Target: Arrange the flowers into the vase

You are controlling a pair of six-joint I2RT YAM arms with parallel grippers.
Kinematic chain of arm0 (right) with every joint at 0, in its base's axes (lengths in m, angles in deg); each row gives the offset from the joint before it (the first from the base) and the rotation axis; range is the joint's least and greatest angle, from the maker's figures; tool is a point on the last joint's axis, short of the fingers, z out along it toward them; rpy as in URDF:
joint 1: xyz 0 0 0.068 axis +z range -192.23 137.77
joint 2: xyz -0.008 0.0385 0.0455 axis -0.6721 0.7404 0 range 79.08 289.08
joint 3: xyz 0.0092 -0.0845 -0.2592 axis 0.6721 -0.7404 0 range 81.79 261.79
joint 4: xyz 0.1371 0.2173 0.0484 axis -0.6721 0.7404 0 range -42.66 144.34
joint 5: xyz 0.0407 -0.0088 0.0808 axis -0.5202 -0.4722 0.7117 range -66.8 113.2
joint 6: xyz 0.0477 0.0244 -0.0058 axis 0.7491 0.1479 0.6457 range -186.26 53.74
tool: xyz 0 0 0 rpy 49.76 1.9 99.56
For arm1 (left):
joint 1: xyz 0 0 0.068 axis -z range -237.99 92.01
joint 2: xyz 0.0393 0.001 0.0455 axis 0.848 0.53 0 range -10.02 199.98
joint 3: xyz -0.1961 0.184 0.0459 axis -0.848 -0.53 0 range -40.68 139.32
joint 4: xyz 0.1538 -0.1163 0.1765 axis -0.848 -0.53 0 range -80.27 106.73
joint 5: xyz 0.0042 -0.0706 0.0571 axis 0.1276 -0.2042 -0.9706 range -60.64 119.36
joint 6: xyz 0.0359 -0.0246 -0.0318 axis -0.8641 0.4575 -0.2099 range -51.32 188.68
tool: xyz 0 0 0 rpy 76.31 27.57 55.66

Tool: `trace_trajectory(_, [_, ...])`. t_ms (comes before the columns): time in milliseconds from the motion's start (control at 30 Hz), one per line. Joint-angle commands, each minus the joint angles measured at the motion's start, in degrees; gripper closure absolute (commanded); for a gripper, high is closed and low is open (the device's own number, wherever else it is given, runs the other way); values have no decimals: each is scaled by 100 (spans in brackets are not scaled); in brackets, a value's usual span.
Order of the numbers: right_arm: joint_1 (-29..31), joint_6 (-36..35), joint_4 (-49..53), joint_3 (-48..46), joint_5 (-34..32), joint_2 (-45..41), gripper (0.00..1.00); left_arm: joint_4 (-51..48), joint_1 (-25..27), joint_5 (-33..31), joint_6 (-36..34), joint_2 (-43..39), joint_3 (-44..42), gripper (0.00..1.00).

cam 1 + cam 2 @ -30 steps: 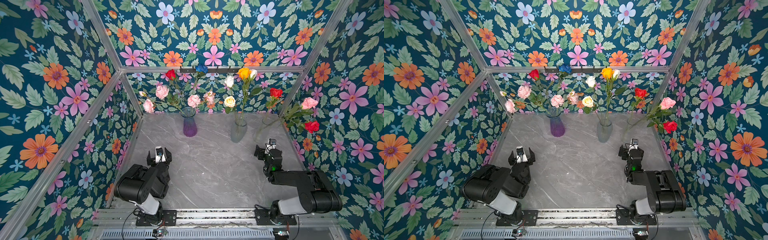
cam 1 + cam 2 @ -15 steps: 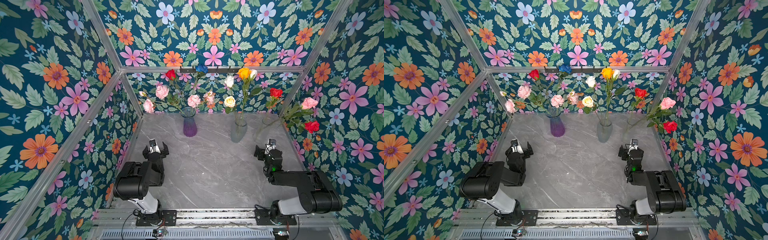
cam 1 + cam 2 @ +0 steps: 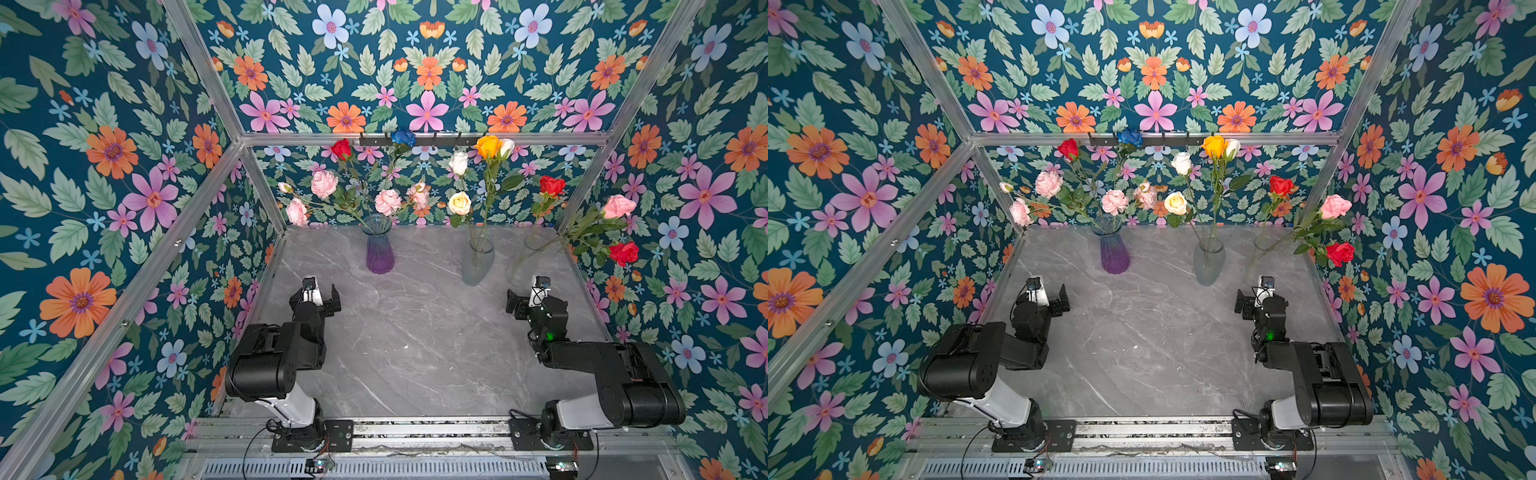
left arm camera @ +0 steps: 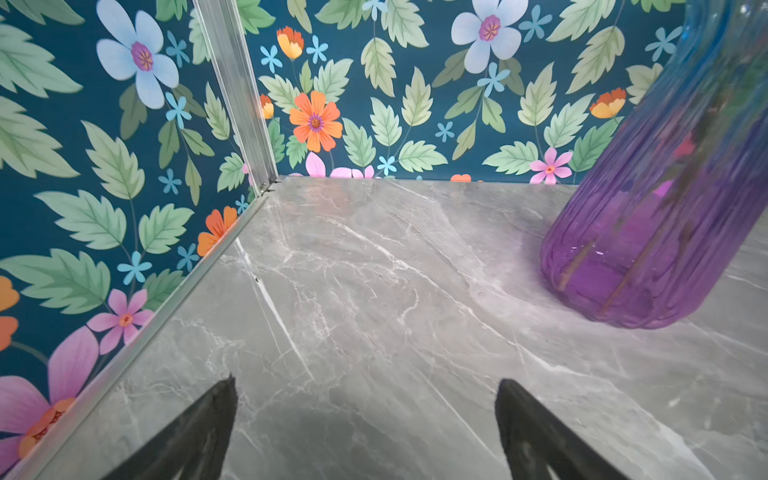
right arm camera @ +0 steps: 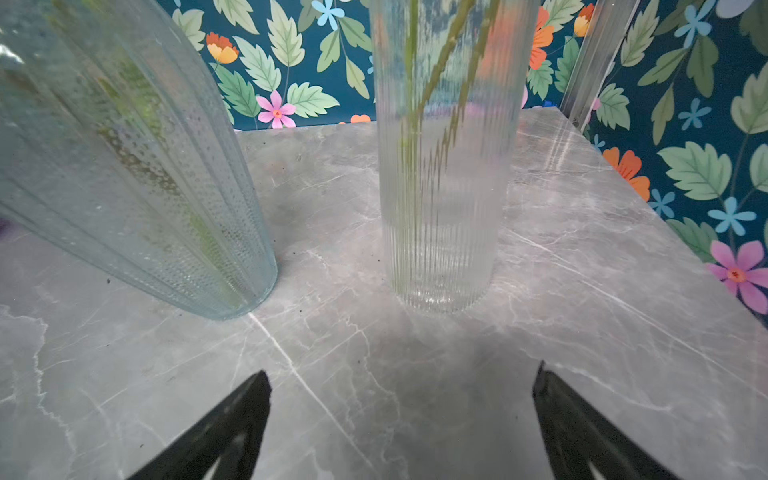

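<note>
The flowers stand in three vases along the back wall. A purple vase holds pink carnations, a red rose and a blue rose. A pale blue glass vase holds white, cream and orange roses. A clear ribbed vase holds red and pink blooms leaning right. My left gripper is open and empty, short of the purple vase. My right gripper is open and empty before the ribbed vase.
The grey marble table is boxed in by floral-papered walls with aluminium frame posts at the corners. A black hook rail runs along the back wall above the blooms. Both arm bases sit at the front edge.
My left arm has reached forward and turned a little, its gripper ending slightly farther from the front edge, jaws wide. The right arm and the flowers have not moved.
</note>
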Motion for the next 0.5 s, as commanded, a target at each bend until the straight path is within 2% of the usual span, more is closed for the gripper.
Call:
trace_trajectory(0, [-5,-59,60,26,204,4,1,-32,-2,104,10,-5,8,0])
trace_trajectory(467, [-4,-63,68,24,205,-6,1,-66,-2,145,10,-5,25,0])
